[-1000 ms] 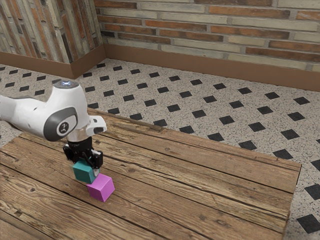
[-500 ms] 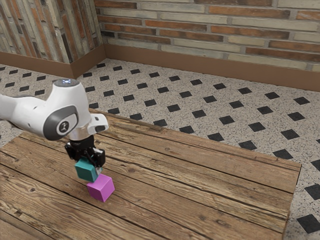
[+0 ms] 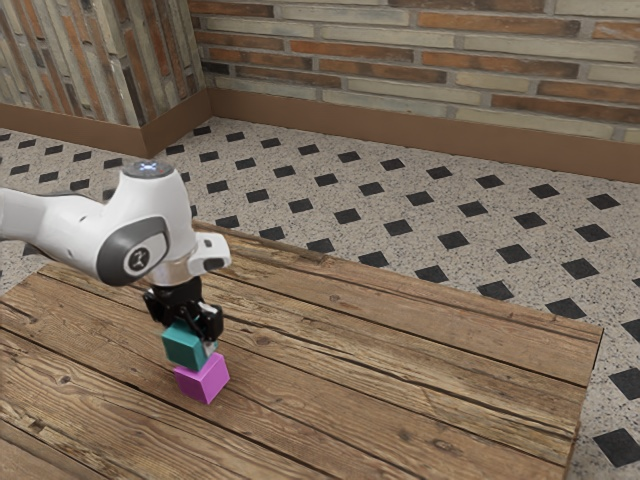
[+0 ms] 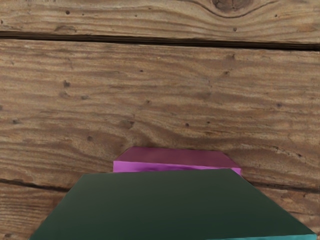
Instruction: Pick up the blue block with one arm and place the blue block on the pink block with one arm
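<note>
My black gripper (image 3: pixel 186 335) is shut on the blue block (image 3: pixel 185 347), a teal-coloured cube held just above the pink block (image 3: pixel 203 381). The pink block rests on the wooden table (image 3: pixel 400 380) and peeks out to the exterior view's right from under the held cube. In the wrist view the dark side of the blue block (image 4: pixel 170 205) sits under my hand, with a strip of the pink block (image 4: pixel 175 160) showing beyond it. Whether the two blocks touch I cannot tell.
The plank table stretches wide toward the exterior view's right, its far edge (image 3: pixel 590 330) meeting a tiled floor (image 3: pixel 420 190). Brick walls (image 3: pixel 400 50) stand at the back.
My hand has carried the blue block toward the exterior view's right, from beside the pink block to nearly over it. The pink block has stayed put.
</note>
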Motion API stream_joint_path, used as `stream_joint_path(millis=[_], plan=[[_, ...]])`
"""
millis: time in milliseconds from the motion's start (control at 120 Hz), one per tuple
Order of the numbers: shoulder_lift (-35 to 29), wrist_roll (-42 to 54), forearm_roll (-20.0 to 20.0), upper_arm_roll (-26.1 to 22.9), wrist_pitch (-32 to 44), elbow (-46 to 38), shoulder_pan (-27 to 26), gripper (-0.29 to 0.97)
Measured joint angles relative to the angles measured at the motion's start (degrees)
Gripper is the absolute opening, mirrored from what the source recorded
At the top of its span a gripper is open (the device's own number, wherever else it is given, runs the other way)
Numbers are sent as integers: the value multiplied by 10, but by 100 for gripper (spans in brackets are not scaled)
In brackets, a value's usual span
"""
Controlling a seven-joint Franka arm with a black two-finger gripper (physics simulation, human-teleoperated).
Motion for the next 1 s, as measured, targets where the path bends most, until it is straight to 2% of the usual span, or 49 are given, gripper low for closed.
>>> stream_joint_path(millis=[442, 617, 775, 900, 1000], plan=[[-2, 4, -1, -1, 1, -10, -8, 32], [-1, 11, -6, -1, 0, -9, -13, 50], [-2, 17, -7, -1, -2, -3, -13, 60], [-9, 22, 1, -2, -45, 88, -11, 63], [-10, 26, 6, -2, -80, 114, -7, 65]])
